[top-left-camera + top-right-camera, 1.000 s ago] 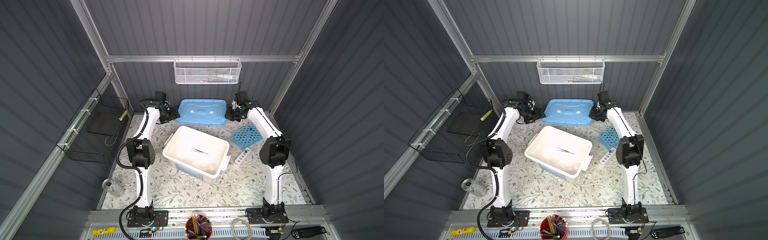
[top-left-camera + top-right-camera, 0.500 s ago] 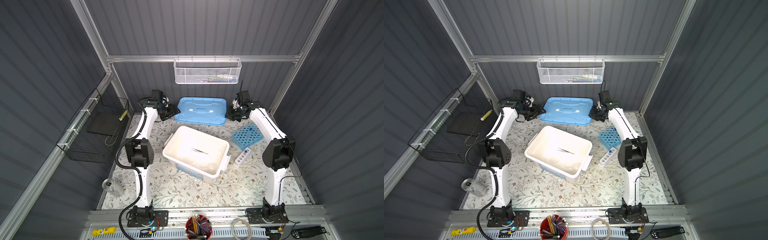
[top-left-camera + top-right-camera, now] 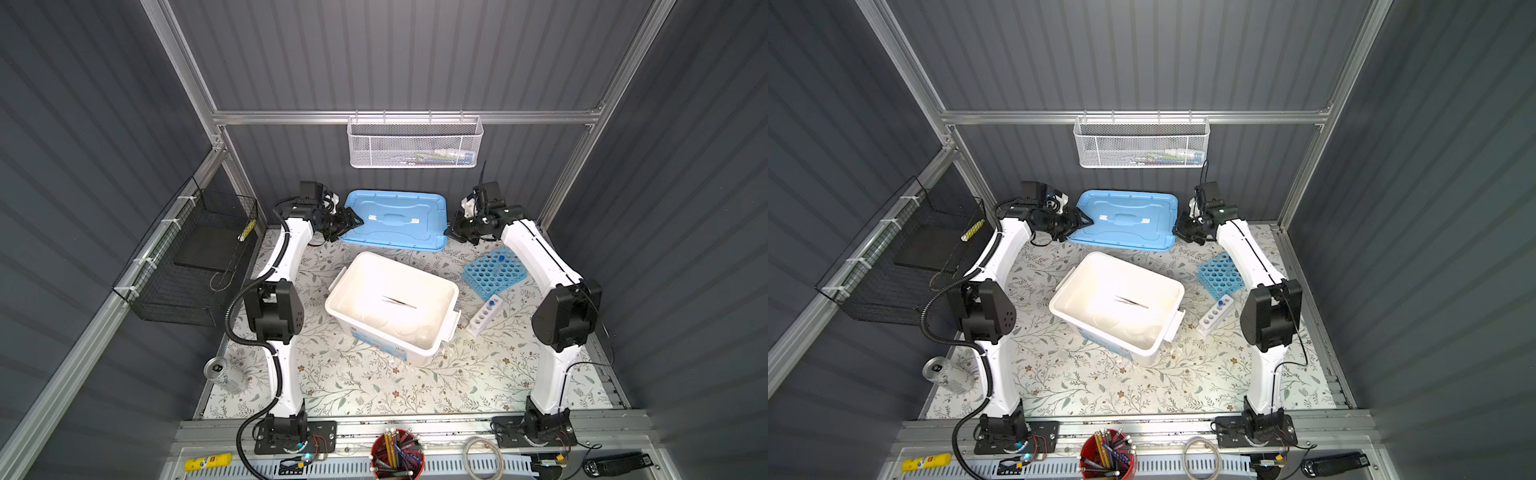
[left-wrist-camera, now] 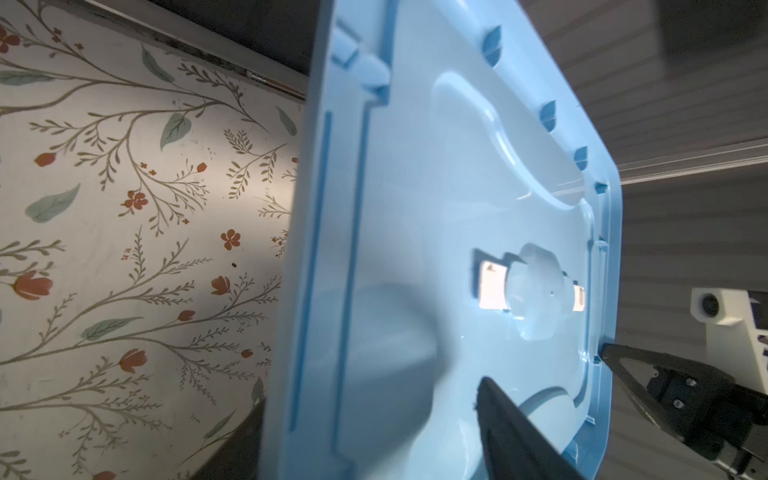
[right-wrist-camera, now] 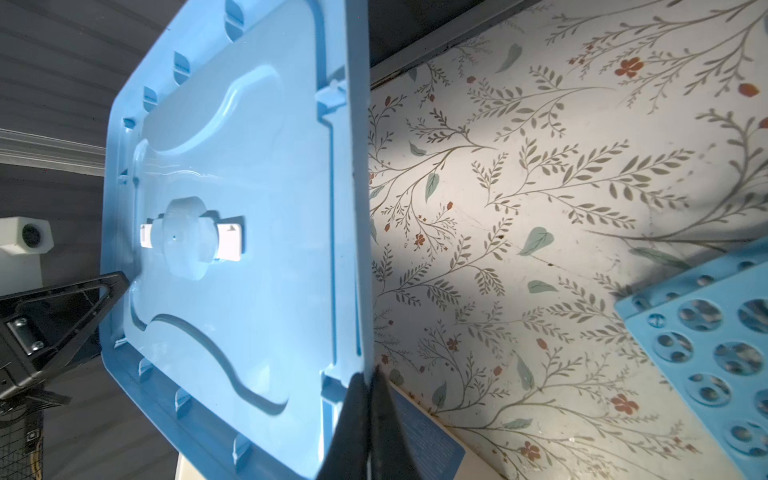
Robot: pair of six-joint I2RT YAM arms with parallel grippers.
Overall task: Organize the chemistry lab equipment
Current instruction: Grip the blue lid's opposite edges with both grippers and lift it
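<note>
At the back left, the left gripper [image 3: 354, 221] is set at the left short edge of the blue lid [image 3: 395, 220]. Its jaws are parted, with one finger [image 4: 511, 432] seen over the lid's face and the other behind the rim. Whether either finger touches the plastic cannot be told.

The lid is held up over the back of the floral mat [image 3: 365, 386], between the two grippers. In front of it, at the middle, the white bin [image 3: 407, 268] is left uncovered. The dark tweezers [image 3: 399, 302] are laid on its floor, and round glass dishes [image 3: 409, 330] are faintly made out nearer its front wall.

The lid's right short edge is pinched by the right gripper [image 3: 449, 232], whose fingers are pressed together on the rim in the wrist view.

Further right, one blue-capped test tube [image 3: 501, 258] is stood in the blue rack [image 3: 492, 276]. Another tube [image 3: 491, 303] is held in the white rack [image 3: 482, 318] just beside the bin.
</note>
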